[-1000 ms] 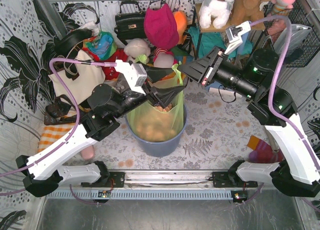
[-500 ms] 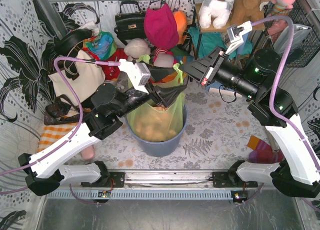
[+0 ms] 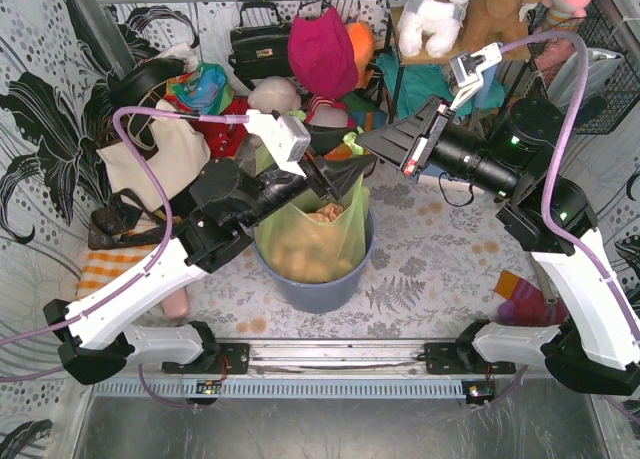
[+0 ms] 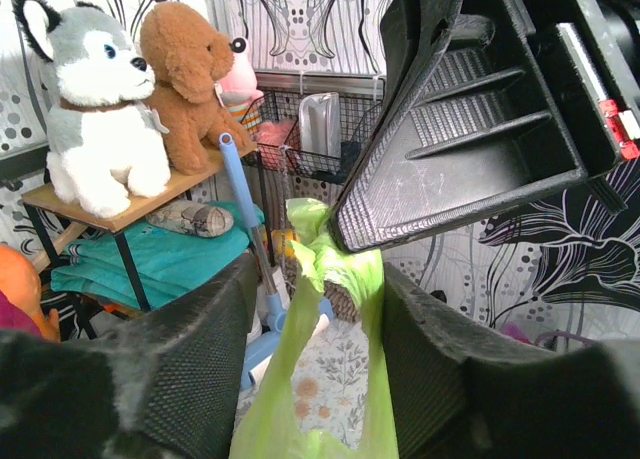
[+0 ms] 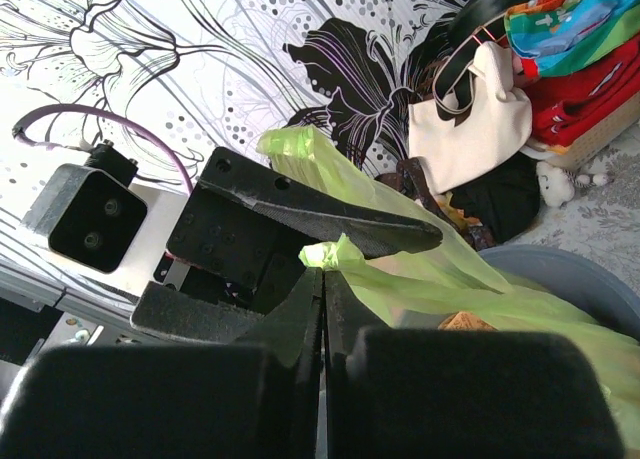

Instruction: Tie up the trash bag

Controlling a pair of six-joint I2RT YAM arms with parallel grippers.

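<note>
The trash bag point(image 3: 312, 237), thin light-green plastic with tan crumpled paper showing through, sits in a blue-grey bin point(image 3: 345, 279). My right gripper point(image 3: 363, 137) is shut on a bunched top corner of the bag point(image 5: 335, 253) and holds it up above the bin. My left gripper point(image 3: 348, 164) is open, its two fingers on either side of the stretched green strip point(image 4: 325, 379) just below the right gripper's tip point(image 4: 450, 129). I cannot tell whether the left fingers point(image 4: 195, 364) touch the plastic. In the right wrist view, one left finger point(image 5: 300, 211) lies just behind the pinched corner.
A cream tote bag point(image 3: 150, 157), black handbag point(image 3: 262, 41), toys and clothes crowd the back and left. A shelf with plush toys point(image 4: 110, 109) stands at back right, a wire basket point(image 3: 600, 69) beside it. A patterned mat point(image 3: 440, 259) covers the floor.
My left arm has moved right and forward, bringing its open fingers further around the bag's raised strip. The right gripper has stayed nearly still, holding the corner.
</note>
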